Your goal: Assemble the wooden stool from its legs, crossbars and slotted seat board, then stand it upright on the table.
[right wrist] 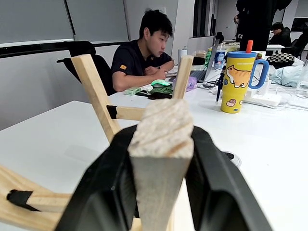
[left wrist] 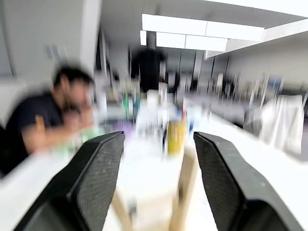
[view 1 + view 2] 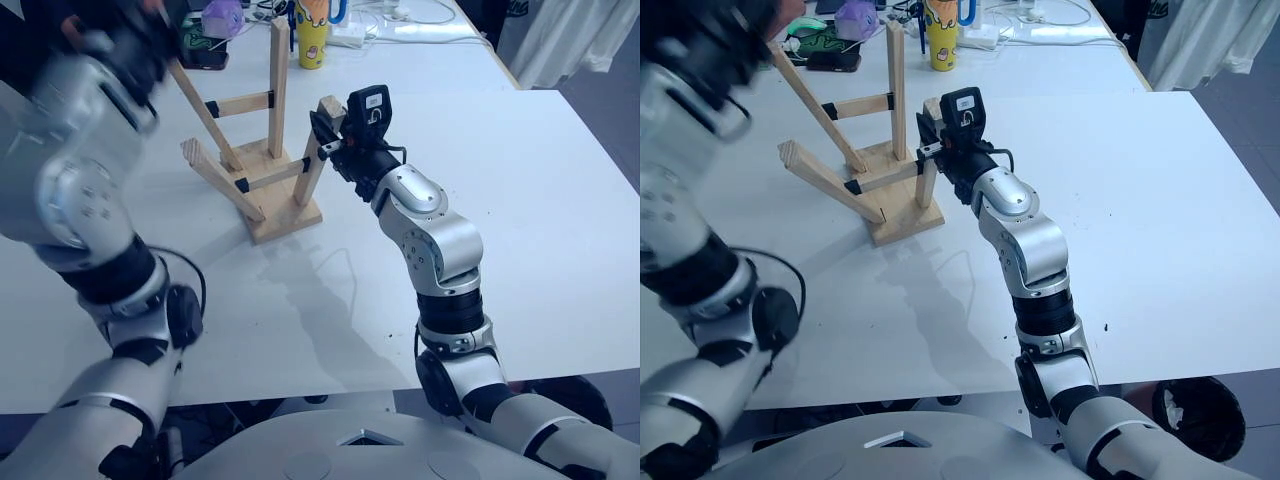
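At mid-frame the outstretched right end effector (image 3: 333,140) clamps a stool leg (image 1: 161,130); the left end effector (image 2: 159,183), raised upper left, gapes empty.

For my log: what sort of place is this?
Probably a shared office or lab: a white table, a yellow cartoon mug beside a white power strip, and rectangular ceiling light panels.

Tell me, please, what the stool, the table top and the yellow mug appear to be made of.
The stool: bare, unvarnished-looking pale wood; rough end grain shows on the leg in the right gripper. The table top: smooth matt white, likely laminate; cannot be sure. The yellow mug: glossy, printed, probably plastic or coated metal.
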